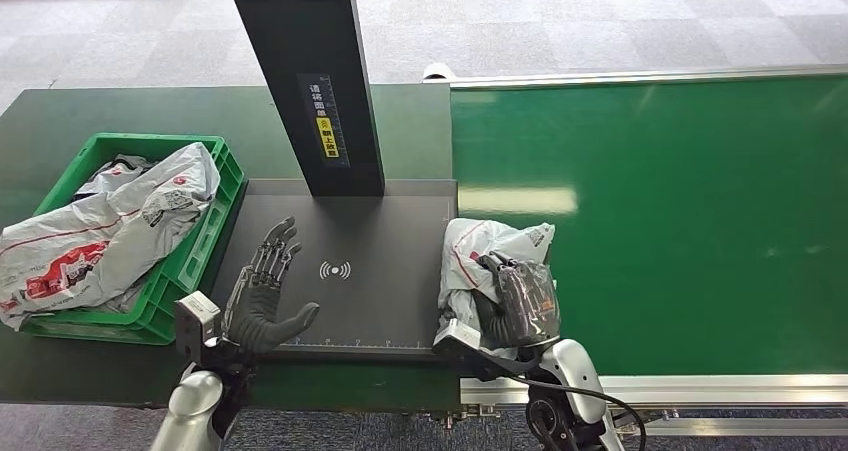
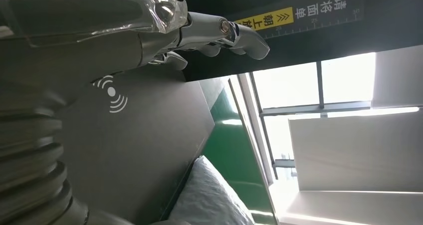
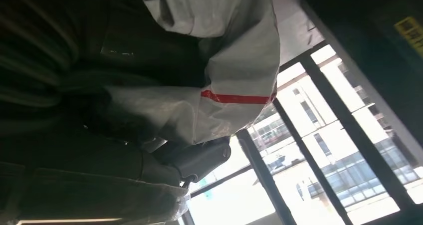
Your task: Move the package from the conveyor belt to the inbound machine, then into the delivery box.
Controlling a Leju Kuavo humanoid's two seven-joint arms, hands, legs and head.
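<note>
Green conveyor belt (image 1: pixel 650 221) runs right, black inbound machine (image 1: pixel 370 271) plate centre, green delivery box (image 1: pixel 215 221) left, already holding other bags. Right hand (image 1: pixel 515 301) grasps the package (image 1: pixel 490 251) at the belt/plate edge, partly over the plate. Left hand (image 1: pixel 265 291) is released, fingers spread above the plate. Judging by this: pickup done; scan placement underway, box drop still left.
</note>
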